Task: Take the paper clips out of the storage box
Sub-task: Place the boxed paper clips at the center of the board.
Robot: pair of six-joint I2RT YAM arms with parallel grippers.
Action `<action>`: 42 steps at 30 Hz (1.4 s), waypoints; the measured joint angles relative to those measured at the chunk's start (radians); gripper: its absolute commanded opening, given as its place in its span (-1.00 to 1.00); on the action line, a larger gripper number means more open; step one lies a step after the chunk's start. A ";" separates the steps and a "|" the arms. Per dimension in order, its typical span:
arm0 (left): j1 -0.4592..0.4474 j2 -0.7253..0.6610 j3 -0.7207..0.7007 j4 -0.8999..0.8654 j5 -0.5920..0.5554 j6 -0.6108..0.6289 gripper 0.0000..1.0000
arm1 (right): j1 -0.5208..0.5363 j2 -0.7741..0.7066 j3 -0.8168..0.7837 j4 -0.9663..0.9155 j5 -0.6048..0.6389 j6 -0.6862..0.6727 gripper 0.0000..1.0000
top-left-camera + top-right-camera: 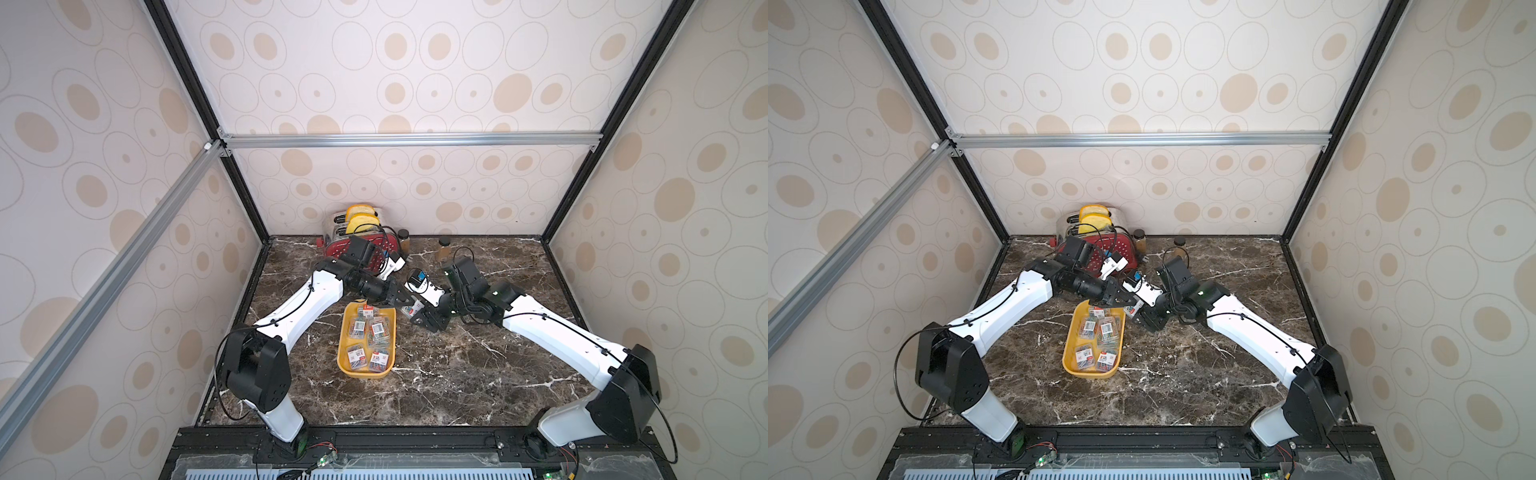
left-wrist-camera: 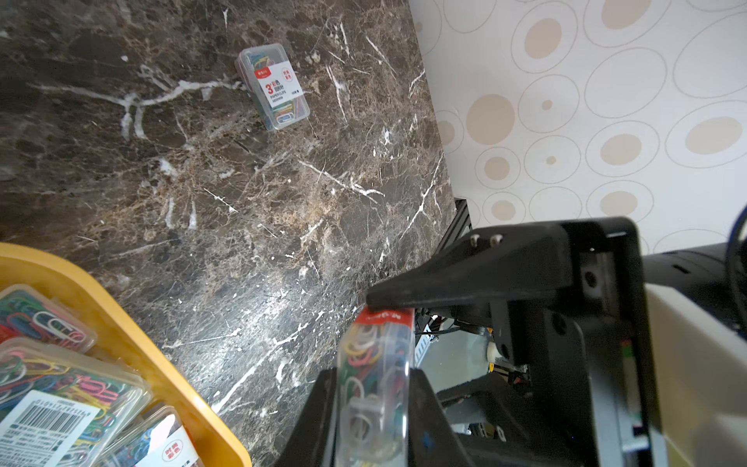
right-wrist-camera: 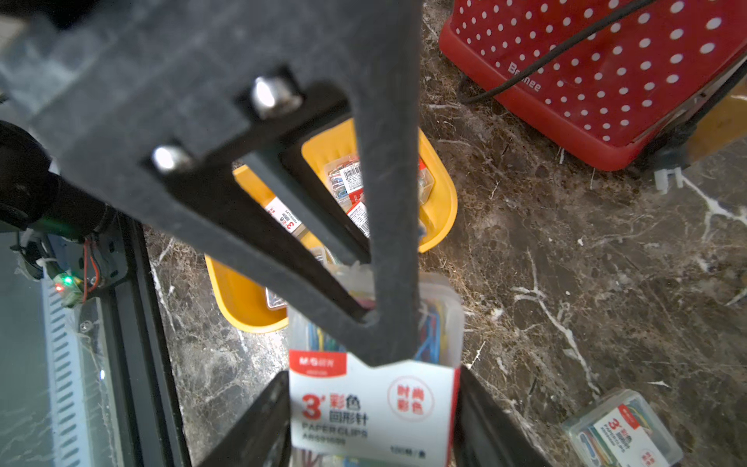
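I held one paper clip case (image 3: pixel 364 388) pinched in the left gripper (image 2: pixel 374 404) just beside the storage box (image 3: pixel 442 202); the right gripper (image 3: pixel 374 408) clasped its ends, apparently for a handover; other cases (image 1: pixel 376 330) lay inside.

Both arms angle inward, left gripper (image 2: pixel 372 408) and right gripper (image 3: pixel 374 416) meeting tip-to-tip, fingers clamped.
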 measured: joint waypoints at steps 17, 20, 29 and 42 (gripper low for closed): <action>-0.002 -0.003 0.000 0.037 -0.046 -0.036 0.41 | -0.004 0.021 0.017 -0.047 0.041 0.027 -0.47; 0.002 -0.025 0.000 0.069 -0.088 -0.052 0.45 | -0.034 0.021 0.017 -0.079 0.047 0.053 -0.48; 0.056 -0.182 -0.024 0.129 -0.211 -0.098 0.51 | -0.312 0.055 0.082 -0.230 0.036 0.147 -0.48; 0.062 -0.229 -0.140 0.161 -0.270 -0.125 0.51 | -0.524 0.311 0.092 -0.271 0.072 0.229 -0.46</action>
